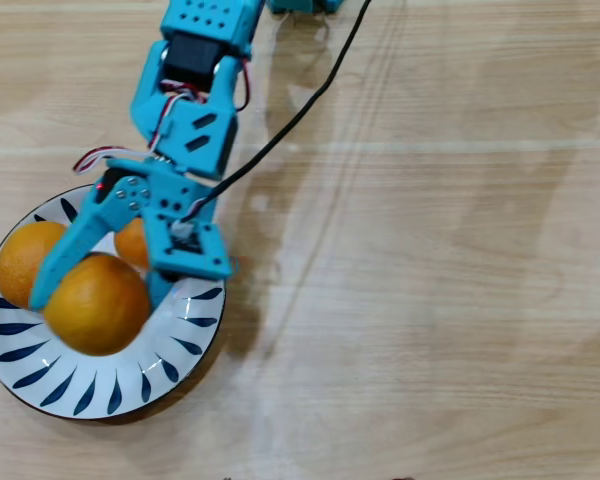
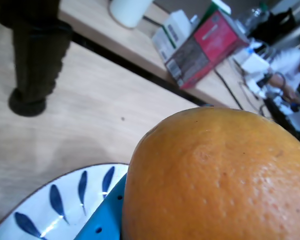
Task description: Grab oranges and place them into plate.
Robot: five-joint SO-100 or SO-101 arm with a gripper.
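Note:
The white plate (image 1: 130, 385) with blue leaf strokes lies at the lower left in the overhead view. Two oranges are in it, and a third is held above it. The large orange (image 1: 95, 305) sits between the blue fingers of my gripper (image 1: 98, 300), which is closed against its sides. A second orange (image 1: 20, 262) lies to its left. A smaller orange (image 1: 132, 242) is partly hidden under the gripper. In the wrist view the large orange (image 2: 220, 175) fills the lower right, with one blue finger (image 2: 102, 225) beside it and the plate (image 2: 50, 210) below.
A black cable (image 1: 300, 110) runs from the arm across the wooden table toward the top. In the wrist view a dark post (image 2: 35, 55) stands at the left, with a white cup (image 2: 130, 10) and a red box (image 2: 205, 47) behind.

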